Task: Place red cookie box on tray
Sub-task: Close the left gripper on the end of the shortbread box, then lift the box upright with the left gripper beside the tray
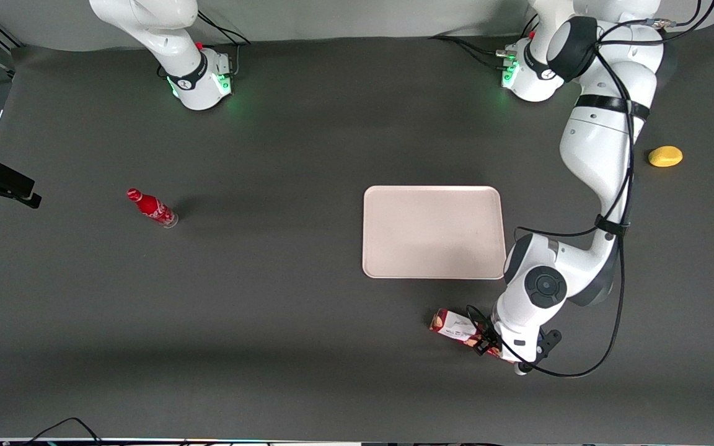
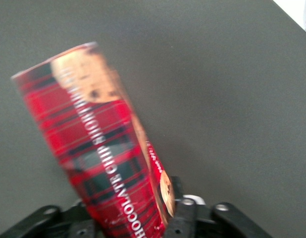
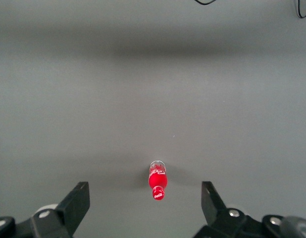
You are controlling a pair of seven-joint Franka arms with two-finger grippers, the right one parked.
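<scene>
Nearer the front camera than the tray, toward the working arm's end of the dark surface, the gripper is down at the red cookie box. Jaws clenched on the box: the wrist view shows the box running out from between the black fingers, tartan pattern with cookie pictures and white "chocolate chip" lettering along its side (slightly blurred). Box looks tilted there, the free end raised against plain surface; can't tell from the front view whether it is touching the surface or lifted off it. In the front view only the white-label end of the box sticks out from under the wrist, pointing toward the parked arm's end; the rest is hidden by the arm.

Tray lies flat, pale pinkish-cream, rounded corners, nothing on it. Box is near the tray's front-camera edge but apart from it, not on it.

Red soda bottle stands well away toward the parked arm's end (also seen in the right wrist view). Yellow lemon-like thing sits beside the working arm, farther from the front camera than the tray.
</scene>
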